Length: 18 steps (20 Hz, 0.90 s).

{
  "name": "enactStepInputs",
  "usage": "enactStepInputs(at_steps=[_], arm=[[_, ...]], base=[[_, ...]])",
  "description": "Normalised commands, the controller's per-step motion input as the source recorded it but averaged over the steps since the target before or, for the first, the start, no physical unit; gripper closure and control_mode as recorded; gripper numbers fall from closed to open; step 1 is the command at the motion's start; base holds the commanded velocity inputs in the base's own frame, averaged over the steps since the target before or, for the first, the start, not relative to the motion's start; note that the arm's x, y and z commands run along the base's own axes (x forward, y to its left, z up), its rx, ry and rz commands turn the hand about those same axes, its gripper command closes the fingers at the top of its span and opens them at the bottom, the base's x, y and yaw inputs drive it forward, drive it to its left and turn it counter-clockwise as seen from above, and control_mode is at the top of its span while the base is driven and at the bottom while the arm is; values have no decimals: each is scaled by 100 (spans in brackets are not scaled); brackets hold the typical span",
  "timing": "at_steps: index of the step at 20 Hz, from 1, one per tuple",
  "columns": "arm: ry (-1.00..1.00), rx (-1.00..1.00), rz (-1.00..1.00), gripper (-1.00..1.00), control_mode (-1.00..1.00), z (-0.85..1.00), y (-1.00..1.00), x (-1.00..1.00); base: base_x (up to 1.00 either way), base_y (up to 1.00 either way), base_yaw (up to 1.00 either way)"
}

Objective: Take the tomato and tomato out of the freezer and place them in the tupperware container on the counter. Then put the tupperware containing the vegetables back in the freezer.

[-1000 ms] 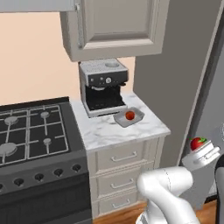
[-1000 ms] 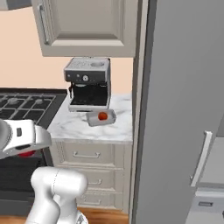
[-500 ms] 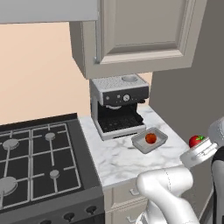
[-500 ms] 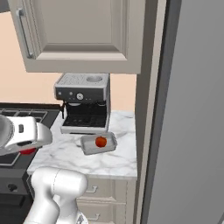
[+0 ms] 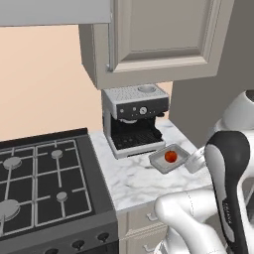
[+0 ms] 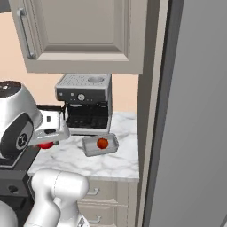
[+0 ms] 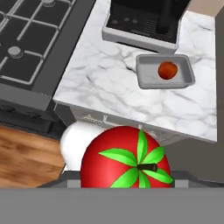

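My gripper (image 6: 47,139) is shut on the bright red tomato (image 7: 127,162) with a green stem top, which fills the bottom of the hand view. It hangs in front of the counter (image 6: 75,156), short of the tupperware container (image 6: 100,145). In the hand view that grey tray (image 7: 147,78) lies ahead, with the orange-red tomato (image 7: 167,70) inside it. The same tray (image 5: 159,162) and tomato (image 5: 170,156) sit in front of the coffee machine in the left base view. The freezer (image 6: 195,133) rises at the right, its front shut.
A silver-black coffee machine (image 5: 134,119) stands at the back of the marble counter (image 7: 105,83). The black gas stove (image 5: 39,183) adjoins the counter on the left. Beige wall cabinets (image 6: 84,35) hang overhead. Wooden floor (image 7: 26,157) shows below the counter edge.
Both base views have shifted and closed in on the counter, so the base has moved. The gripper has kept its hold on the red tomato.
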Motion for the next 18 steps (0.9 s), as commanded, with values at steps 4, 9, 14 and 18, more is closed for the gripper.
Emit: enactStepInputs(at_steps=[4,9,14,18], arm=[[19,1,-2,100,-100,-77,-3,100],[14,2,-4,100,-100,-65,-17,100],[2,0,-4,100,-100,-38,-6,81],[-1,0,-7,100,-100,-41,0,62]], base=[[0,0,0],[0,0,0],[0,0,0],[0,0,0]])
